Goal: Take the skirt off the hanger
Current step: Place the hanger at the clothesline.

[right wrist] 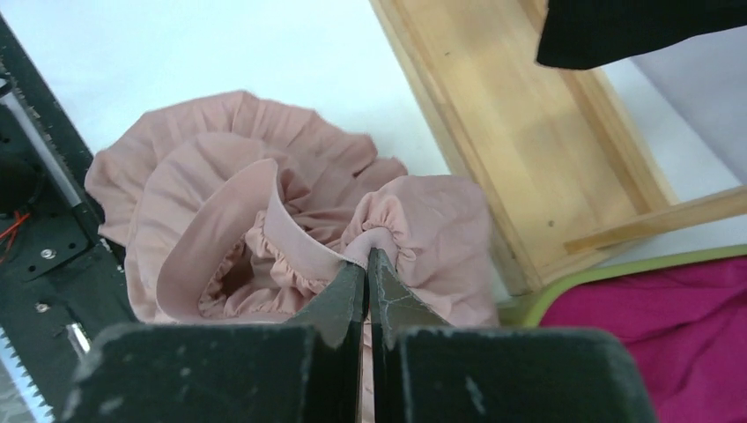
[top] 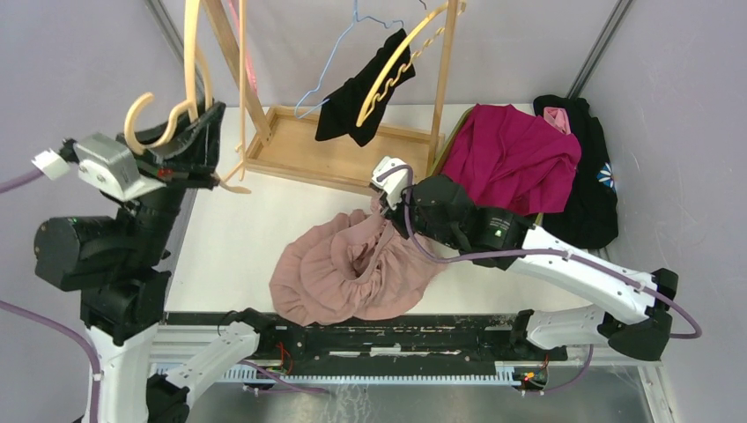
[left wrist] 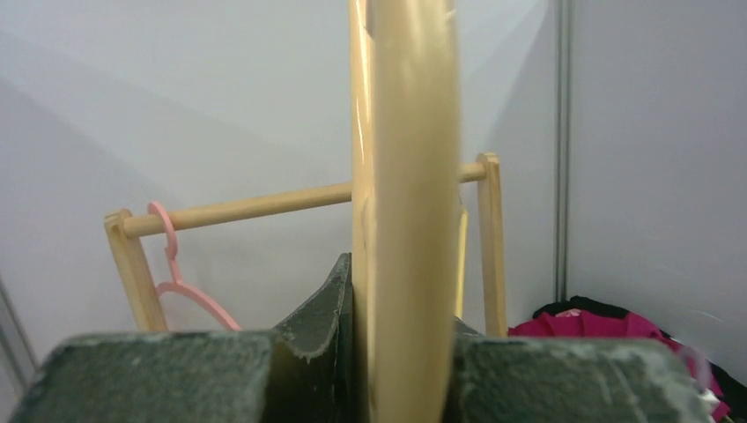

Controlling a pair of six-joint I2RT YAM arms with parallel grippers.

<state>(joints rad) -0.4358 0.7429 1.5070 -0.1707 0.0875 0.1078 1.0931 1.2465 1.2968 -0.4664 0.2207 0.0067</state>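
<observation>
The pink skirt (top: 343, 273) hangs from my right gripper over the white table, near its front edge. It is apart from the pale wooden hanger (top: 189, 62), which is raised at the far left. My left gripper (top: 207, 132) is shut on that hanger; in the left wrist view the hanger's bar (left wrist: 405, 220) stands upright between the fingers of the gripper (left wrist: 401, 300). My right gripper (top: 380, 207) is shut on the skirt's gathered waistband. In the right wrist view this gripper (right wrist: 367, 264) pinches a fold of the skirt (right wrist: 203, 176) at its tips.
A wooden rack (top: 352, 154) stands at the back, carrying a black garment (top: 361, 97) on a hanger and a blue wire hanger (top: 330, 62). A pink hanger (left wrist: 181, 282) hangs on its rail. A magenta garment (top: 515, 154) and a black one (top: 590, 176) lie heaped at right.
</observation>
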